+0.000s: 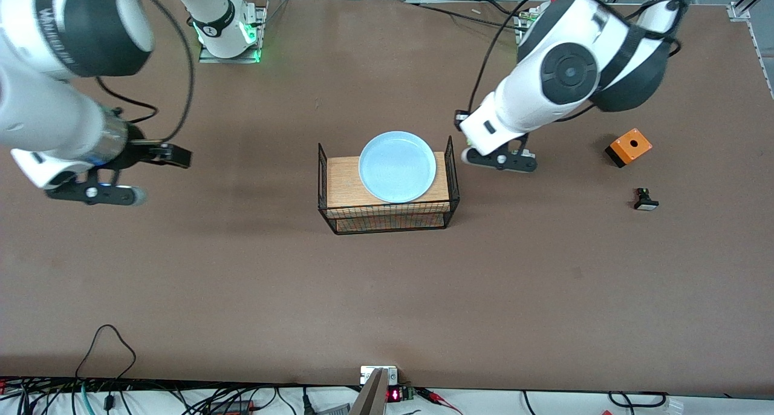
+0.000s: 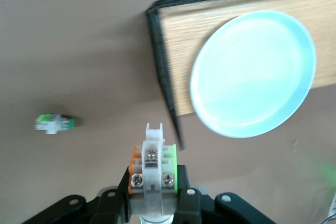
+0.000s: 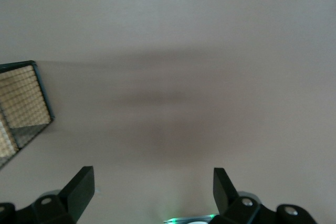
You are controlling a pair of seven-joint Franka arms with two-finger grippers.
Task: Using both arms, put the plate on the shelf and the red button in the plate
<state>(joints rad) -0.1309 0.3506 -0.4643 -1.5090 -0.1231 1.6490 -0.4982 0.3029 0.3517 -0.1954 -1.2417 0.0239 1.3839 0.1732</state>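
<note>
Plate (image 1: 397, 166) sits on the rack (image 1: 388, 216) mid-desk, overhanging its edge. Left gripper (image 2: 155, 203) hovers beside the rack, clamped on a white switch body (image 2: 153, 163); the cap's hidden, so can't confirm it's red. A loose pinch could drop it. Right gripper (image 3: 152, 182) moves wide open, empty.

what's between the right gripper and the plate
In the front view, mostly bare table, then the wire rack's end wall, separates the open right gripper from the plate.

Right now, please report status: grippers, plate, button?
Left gripper shut on red button, beside rack. Right gripper open, moving. Plate on rack.
</note>
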